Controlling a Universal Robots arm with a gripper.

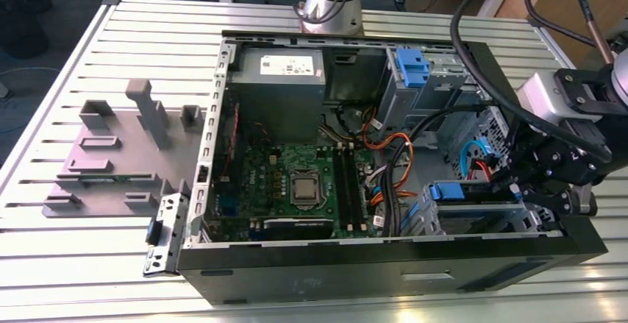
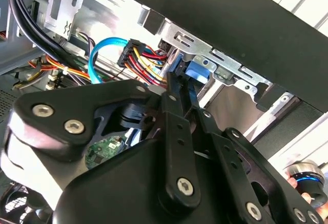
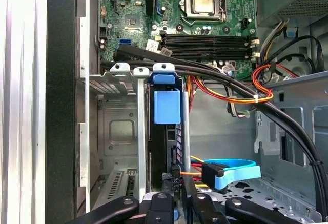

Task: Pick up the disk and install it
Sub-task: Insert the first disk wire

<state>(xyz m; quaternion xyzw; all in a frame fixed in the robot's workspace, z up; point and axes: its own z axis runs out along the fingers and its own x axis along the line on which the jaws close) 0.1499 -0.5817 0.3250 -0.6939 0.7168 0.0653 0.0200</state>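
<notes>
Blue plastic marks the disk (image 3: 166, 106) standing on edge in the metal drive cage (image 3: 120, 116) at the lower front corner of the open computer case (image 1: 549, 246), which lies on the slatted counter (image 1: 59, 249). In the first wrist view the gripper (image 3: 177, 203) sits directly over the drive's end, its fingers (image 3: 159, 201) drawn narrow around it, though actual contact is hard to confirm. The pickup looks finished and the disk appears mostly slid into its bay; whether it is fully seated cannot be told. The grey plastic stand (image 1: 118, 157) sits beside the case on the exterior view's left.
</notes>
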